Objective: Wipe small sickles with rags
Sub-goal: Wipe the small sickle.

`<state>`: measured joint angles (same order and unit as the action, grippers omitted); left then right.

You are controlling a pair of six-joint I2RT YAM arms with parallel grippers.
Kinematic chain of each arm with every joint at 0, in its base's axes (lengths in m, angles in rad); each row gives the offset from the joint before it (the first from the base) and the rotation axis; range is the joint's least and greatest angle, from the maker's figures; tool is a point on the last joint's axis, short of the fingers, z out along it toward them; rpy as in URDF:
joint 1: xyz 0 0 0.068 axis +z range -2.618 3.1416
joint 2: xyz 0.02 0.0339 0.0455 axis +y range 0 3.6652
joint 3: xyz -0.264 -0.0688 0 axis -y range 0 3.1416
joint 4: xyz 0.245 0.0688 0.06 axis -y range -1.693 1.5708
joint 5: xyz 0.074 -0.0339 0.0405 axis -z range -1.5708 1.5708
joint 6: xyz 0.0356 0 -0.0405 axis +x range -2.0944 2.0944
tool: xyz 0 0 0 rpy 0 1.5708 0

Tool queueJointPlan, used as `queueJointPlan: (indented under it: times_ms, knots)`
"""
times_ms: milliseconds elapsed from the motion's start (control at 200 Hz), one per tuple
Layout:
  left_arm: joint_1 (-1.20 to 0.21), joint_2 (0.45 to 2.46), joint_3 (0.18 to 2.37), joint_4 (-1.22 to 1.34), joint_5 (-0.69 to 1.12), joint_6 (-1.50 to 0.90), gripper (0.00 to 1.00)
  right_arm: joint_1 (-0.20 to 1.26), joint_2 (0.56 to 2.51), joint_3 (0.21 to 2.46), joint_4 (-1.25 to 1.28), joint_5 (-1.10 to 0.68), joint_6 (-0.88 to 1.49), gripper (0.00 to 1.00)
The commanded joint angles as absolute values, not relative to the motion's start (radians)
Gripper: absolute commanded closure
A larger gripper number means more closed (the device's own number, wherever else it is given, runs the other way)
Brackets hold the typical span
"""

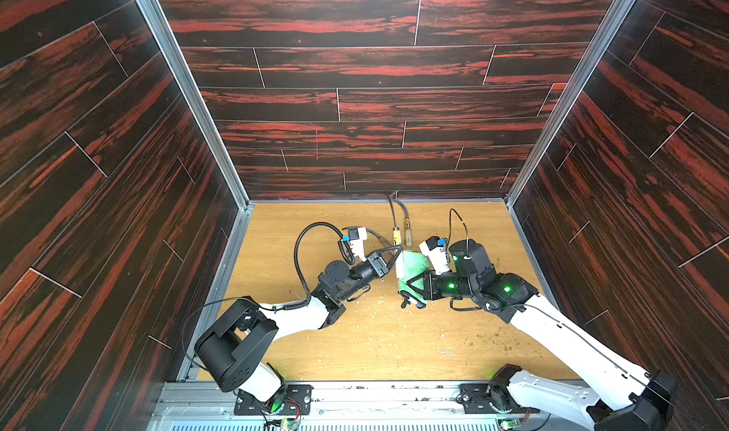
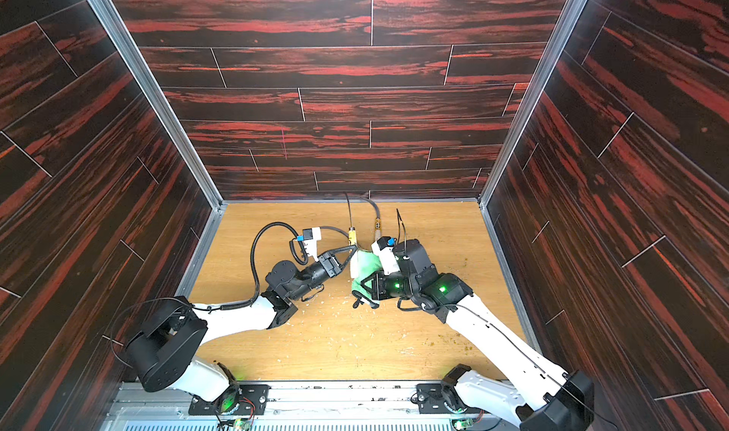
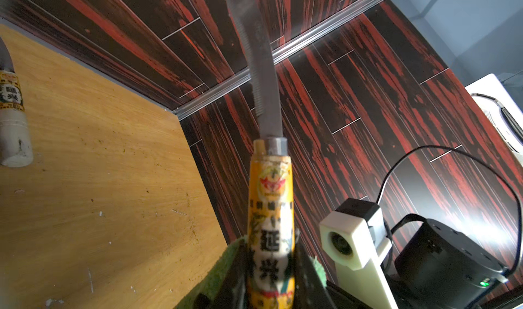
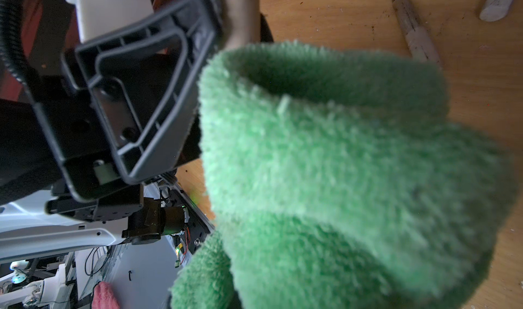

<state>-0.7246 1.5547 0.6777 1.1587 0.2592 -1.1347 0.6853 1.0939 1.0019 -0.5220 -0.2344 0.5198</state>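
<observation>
My left gripper [image 1: 396, 250] is shut on the yellow-labelled handle of a small sickle [image 3: 270, 208]. Its grey toothed blade [image 3: 263, 81] points up toward the back wall. My right gripper [image 1: 408, 291] is shut on the fluffy green rag [image 1: 412, 267], which bulges right against the left gripper's fingers [image 4: 135, 95] and the lower end of the held handle. In the left wrist view the rag [image 3: 218, 273] shows on both sides of the fingers. The rag [image 4: 339, 166] hides the right fingertips. A second sickle [image 1: 407, 229] lies on the table behind the grippers, and a third [image 4: 416, 39] lies nearby.
The light wooden table [image 1: 394, 350] is boxed in by dark red-streaked walls on three sides, with a metal rail [image 1: 355, 387] at the front. Pale chips and crumbs [image 1: 378, 302] are scattered around the grippers. A black ribbed cable [image 1: 300, 251] loops above the left arm.
</observation>
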Motion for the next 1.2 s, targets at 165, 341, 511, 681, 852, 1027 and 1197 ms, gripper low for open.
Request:
queueJointPlan:
  times_ms: [165, 341, 511, 681, 852, 1027, 1197]
  knots:
    - [-0.729, 1.603, 0.632, 1.276, 0.294, -1.184, 1.0, 0.698, 1.156, 1.088, -0.452, -0.22, 0.513, 1.0]
    - [-0.76, 1.606, 0.623, 1.269, 0.302, -1.178, 1.0, 0.688, 1.2, 1.157, -0.465, -0.178, 0.49, 1.0]
    - [-0.799, 1.604, 0.616, 1.251, 0.297, -1.164, 1.0, 0.652, 1.232, 1.193, -0.454, -0.182, 0.485, 1.0]
    - [-0.828, 1.601, 0.605, 1.25, 0.285, -1.158, 1.0, 0.599, 1.261, 1.215, -0.419, -0.227, 0.479, 1.0]
    - [-0.831, 1.598, 0.619, 1.23, 0.269, -1.14, 1.0, 0.594, 1.28, 1.212, -0.403, -0.299, 0.491, 1.0]
    - [-0.822, 1.6, 0.662, 1.201, 0.234, -1.105, 1.0, 0.614, 1.224, 1.129, -0.408, -0.33, 0.513, 1.0]
    - [-0.777, 1.617, 0.706, 1.164, 0.249, -1.099, 1.0, 0.647, 1.149, 1.043, -0.427, -0.326, 0.528, 1.0]
